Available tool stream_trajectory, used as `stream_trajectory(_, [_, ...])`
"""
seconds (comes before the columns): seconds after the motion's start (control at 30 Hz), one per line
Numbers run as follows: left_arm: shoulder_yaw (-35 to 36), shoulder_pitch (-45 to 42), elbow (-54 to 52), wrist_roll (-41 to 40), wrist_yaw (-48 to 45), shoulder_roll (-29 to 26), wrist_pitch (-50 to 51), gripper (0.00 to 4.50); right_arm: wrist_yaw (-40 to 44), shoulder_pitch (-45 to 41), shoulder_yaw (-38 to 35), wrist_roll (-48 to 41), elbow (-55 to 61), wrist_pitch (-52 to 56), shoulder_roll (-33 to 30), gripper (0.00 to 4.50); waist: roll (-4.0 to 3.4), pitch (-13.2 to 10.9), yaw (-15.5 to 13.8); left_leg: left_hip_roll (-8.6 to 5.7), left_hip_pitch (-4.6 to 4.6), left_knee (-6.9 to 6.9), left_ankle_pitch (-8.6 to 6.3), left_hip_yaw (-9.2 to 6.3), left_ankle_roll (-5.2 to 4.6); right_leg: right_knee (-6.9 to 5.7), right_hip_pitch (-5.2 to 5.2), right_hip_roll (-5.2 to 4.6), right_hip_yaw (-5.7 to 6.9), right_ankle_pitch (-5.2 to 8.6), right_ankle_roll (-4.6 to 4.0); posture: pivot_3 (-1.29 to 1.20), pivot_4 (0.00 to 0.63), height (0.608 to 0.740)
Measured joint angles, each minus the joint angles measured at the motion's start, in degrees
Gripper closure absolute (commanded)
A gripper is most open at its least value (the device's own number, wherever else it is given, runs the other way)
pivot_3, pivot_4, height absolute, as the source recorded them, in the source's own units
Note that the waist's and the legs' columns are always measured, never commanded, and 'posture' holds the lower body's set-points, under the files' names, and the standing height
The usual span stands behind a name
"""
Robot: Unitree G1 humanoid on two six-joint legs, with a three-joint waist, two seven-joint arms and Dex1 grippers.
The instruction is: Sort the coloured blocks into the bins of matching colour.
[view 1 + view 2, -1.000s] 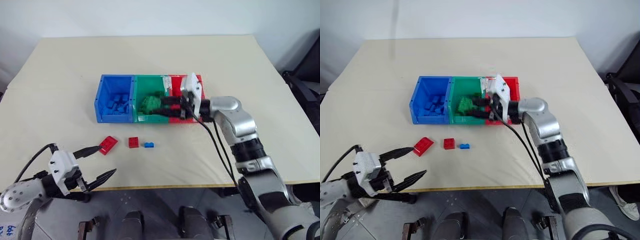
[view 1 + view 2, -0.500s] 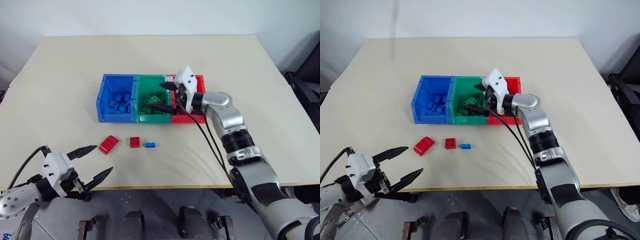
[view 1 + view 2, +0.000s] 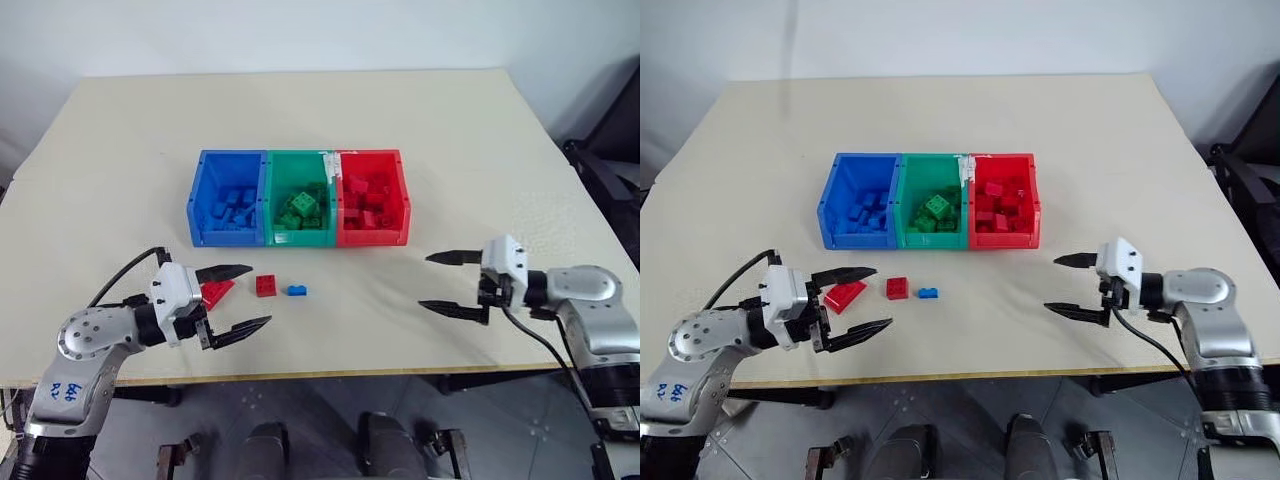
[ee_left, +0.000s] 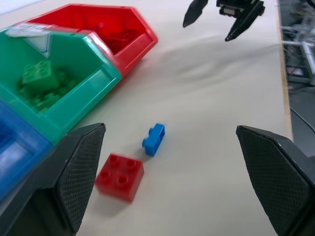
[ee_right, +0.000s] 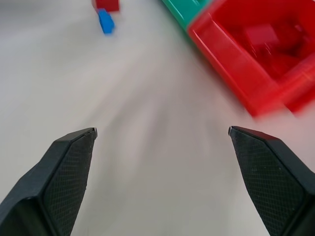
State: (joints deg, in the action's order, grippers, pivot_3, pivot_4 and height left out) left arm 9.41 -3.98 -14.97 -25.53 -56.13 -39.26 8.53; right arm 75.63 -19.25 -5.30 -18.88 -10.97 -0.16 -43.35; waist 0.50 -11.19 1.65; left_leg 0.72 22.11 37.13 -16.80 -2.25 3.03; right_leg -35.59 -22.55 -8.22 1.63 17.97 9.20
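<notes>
On the bench (image 3: 420,130), blue bin (image 3: 228,198), green bin (image 3: 300,198) and red bin (image 3: 372,198) hold matching blocks; three blocks (image 3: 266,285) lie at six o'clock; left gripper (image 3: 240,298) and right gripper (image 3: 442,282) fingers spread, empty.

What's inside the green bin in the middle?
The green bin holds a heap of green blocks, one square studded block lying on top. How many lie underneath is hidden by the pile and the bin's front wall.

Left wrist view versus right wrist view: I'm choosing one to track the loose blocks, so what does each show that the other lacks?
Left wrist view: the green blocks, a corner of the blue bin, and the open left gripper. Right wrist view: a clearer look at the red blocks. Both: the red bin, green bin, square red block, small blue block and open right gripper.
</notes>
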Motion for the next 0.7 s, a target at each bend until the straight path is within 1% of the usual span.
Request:
stream_trajectory(0.17, [-1.13,-0.75,2.91,2.00,-0.83,-1.50,-0.17,0.00,-0.40,2.43,-0.48,-1.80,3.28,-1.09,0.11,0.02,0.00,0.00,-0.24,-0.01,0.02,0.03,0.00,0.03,0.00,0.01,0.00,0.00,-0.04,0.00,0.00,0.00,0.150,0.740])
stream_trajectory(0.3, [-4.52,-5.42,2.07,3.70,1.58,-2.89,7.33,0.00,0.13,5.05,-1.97,-4.49,7.32,-1.16,0.10,0.02,0.00,0.00,-1.64,-0.05,0.05,0.16,-0.01,0.02,-0.01,0.04,0.07,0.00,-0.13,-0.07,0.13,0.00,0.150,0.740])
stream_trajectory(0.47, [-15.78,-18.11,1.73,9.56,1.88,-3.47,16.18,0.00,-0.90,10.91,-5.24,-7.99,15.14,1.93,-1.70,0.02,0.00,0.00,-3.12,-0.10,0.07,0.24,-0.01,0.02,-0.02,0.04,0.11,0.00,-0.16,-0.10,0.18,0.00,0.150,0.740])
stream_trajectory(0.53, [-20.05,-22.86,2.77,12.11,1.56,-2.29,18.22,0.00,-1.74,13.50,-7.23,-9.27,17.39,3.05,-1.96,0.02,0.01,0.00,-3.13,-0.12,0.07,0.23,-0.01,0.03,-0.02,0.05,0.10,0.00,-0.18,-0.10,0.18,0.00,0.150,0.740])
stream_trajectory(0.67, [-27.03,-29.06,6.28,16.26,0.69,-0.07,19.96,0.00,-3.28,17.19,-9.73,-10.63,21.14,4.66,-2.30,0.02,0.01,0.00,-2.85,-0.06,0.05,0.18,-0.01,0.06,-0.02,0.04,0.06,0.08,-0.23,-0.10,0.17,0.00,0.150,0.740])
stream_trajectory(0.7, [-28.90,-30.73,7.81,17.71,0.22,0.37,20.20,0.17,-3.86,18.41,-10.32,-10.83,22.38,5.06,-2.30,0.00,0.01,0.00,-2.89,-0.05,0.05,0.19,-0.01,0.06,-0.02,0.05,0.05,0.10,-0.23,-0.10,0.18,0.00,0.150,0.740])
